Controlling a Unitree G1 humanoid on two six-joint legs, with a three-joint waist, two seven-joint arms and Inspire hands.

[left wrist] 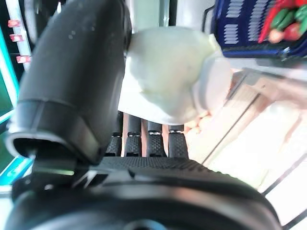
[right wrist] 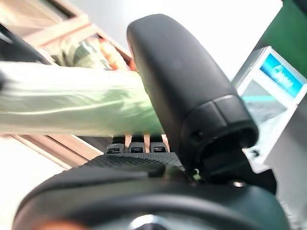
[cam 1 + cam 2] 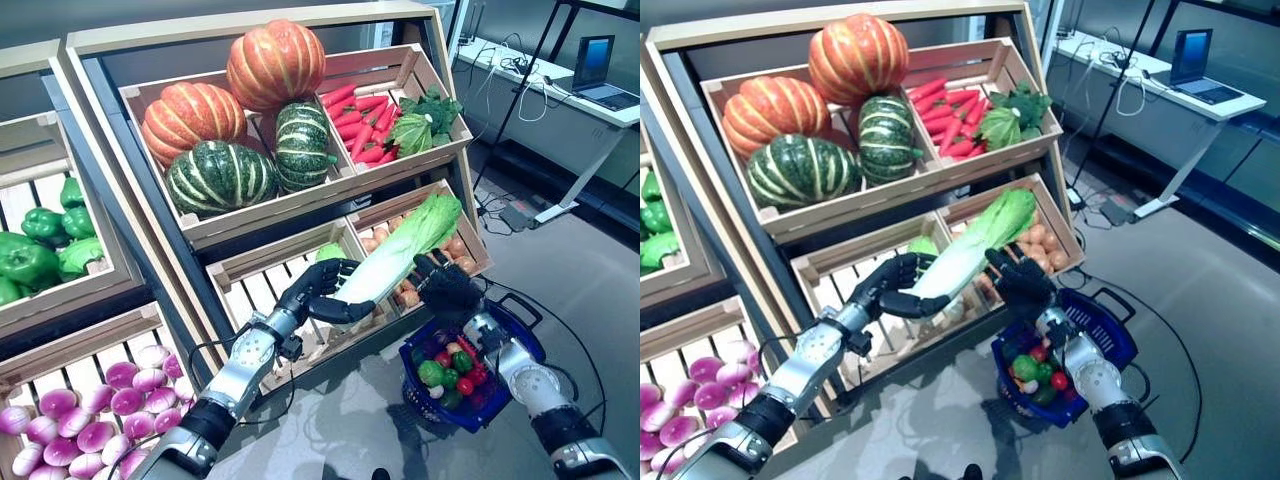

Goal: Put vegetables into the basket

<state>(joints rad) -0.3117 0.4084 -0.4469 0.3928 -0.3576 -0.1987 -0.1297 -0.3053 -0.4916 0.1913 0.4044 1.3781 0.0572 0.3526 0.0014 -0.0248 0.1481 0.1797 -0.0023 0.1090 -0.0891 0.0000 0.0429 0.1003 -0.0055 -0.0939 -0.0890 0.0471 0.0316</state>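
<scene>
A long Chinese cabbage point(image 3: 400, 250) with a white base and green leafy top hangs in the air in front of the stand's lower crates. My left hand point(image 3: 315, 290) is curled round its white base, which shows past the fingers in the left wrist view point(image 1: 172, 81). My right hand point(image 3: 445, 285) is open around the cabbage's middle, with the stalk point(image 2: 72, 105) lying between its thumb point(image 2: 182, 86) and fingers. The blue plastic basket point(image 3: 478, 415) stands on the floor below my right hand. It holds a green pepper point(image 3: 431, 373) and small red and green vegetables.
The wooden vegetable stand point(image 3: 300, 205) with slanted crates stands directly in front and to the left. A desk with a laptop point(image 3: 600, 85) stands at the back right, with cables on the floor point(image 3: 510, 215) beneath it. Open floor lies right of the basket.
</scene>
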